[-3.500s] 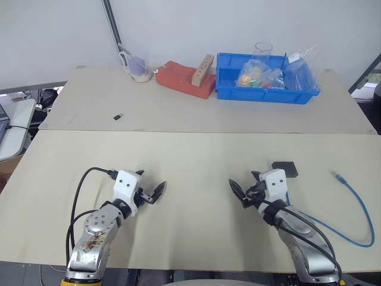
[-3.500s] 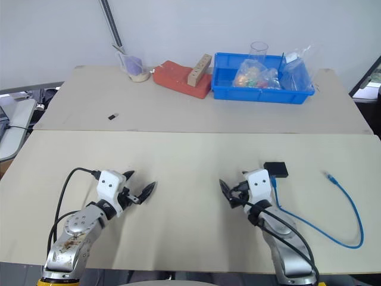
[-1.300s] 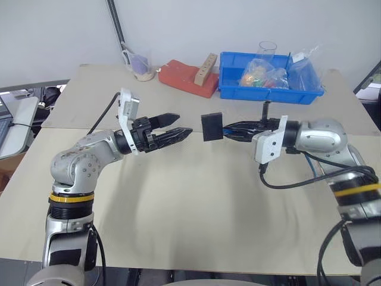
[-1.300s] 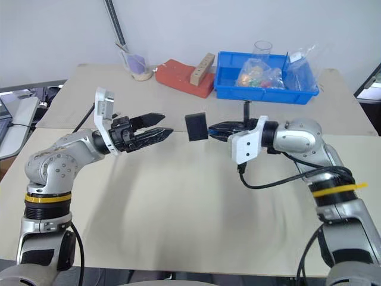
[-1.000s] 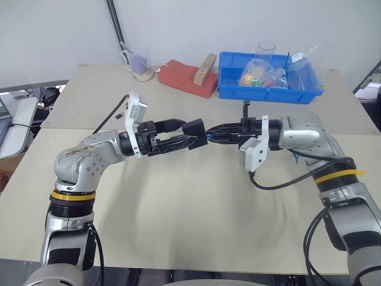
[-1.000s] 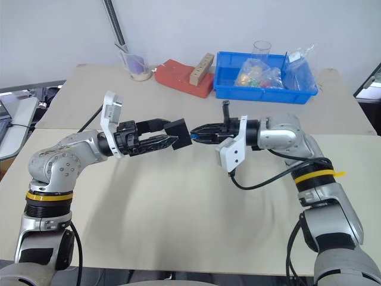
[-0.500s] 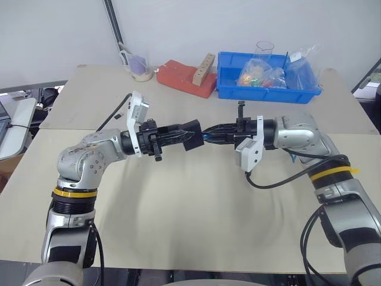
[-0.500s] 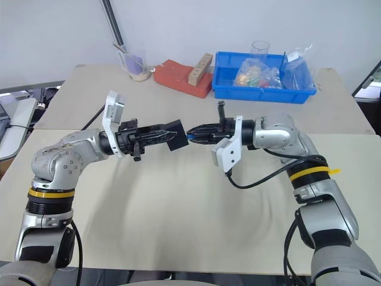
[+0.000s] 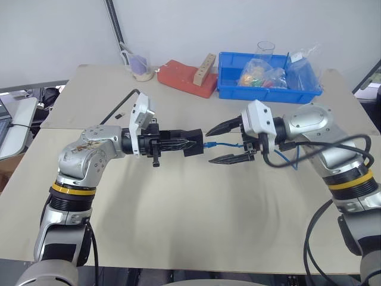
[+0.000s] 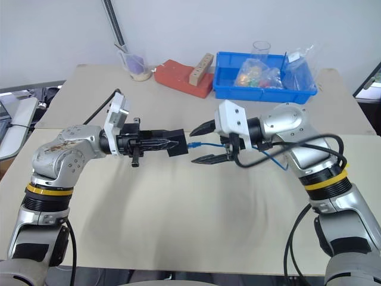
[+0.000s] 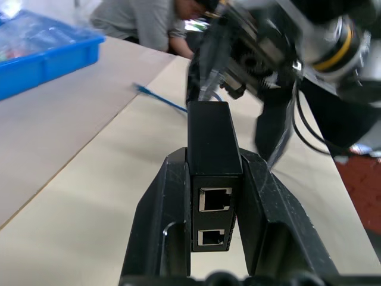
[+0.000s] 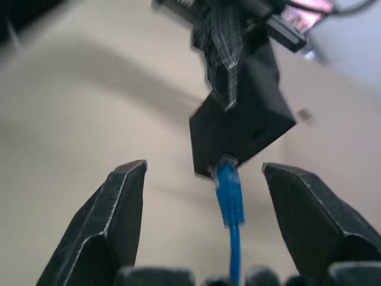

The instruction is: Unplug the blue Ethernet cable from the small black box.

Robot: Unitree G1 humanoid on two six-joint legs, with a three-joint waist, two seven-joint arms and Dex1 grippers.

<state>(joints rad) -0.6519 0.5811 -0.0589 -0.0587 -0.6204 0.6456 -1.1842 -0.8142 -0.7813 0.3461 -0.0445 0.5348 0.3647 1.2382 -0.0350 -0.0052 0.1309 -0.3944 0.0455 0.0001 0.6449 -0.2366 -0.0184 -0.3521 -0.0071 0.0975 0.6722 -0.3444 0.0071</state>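
My left gripper (image 9: 186, 143) is shut on the small black box (image 9: 194, 143) and holds it in the air above the table's middle. In the left wrist view the box (image 11: 213, 143) sits clamped between both fingers, two sockets facing the camera. The blue Ethernet cable (image 9: 224, 143) is plugged into the box's far end; its plug (image 12: 228, 179) sits in the box (image 12: 244, 122). My right gripper (image 9: 211, 145) is open, one finger on each side of the cable near the plug, touching nothing. The cable runs back past the right wrist.
A blue bin (image 9: 268, 90) of bagged items, a red block (image 9: 184, 78) with a wooden piece on it and a cup (image 9: 140, 67) stand along the table's far edge. A person (image 11: 149, 21) sits beyond the table. The cable's free end (image 11: 156, 98) lies on the tabletop.
My left gripper has shut on the box. My right gripper has rolled over, let go of the cable and opened. The cable stays plugged in.
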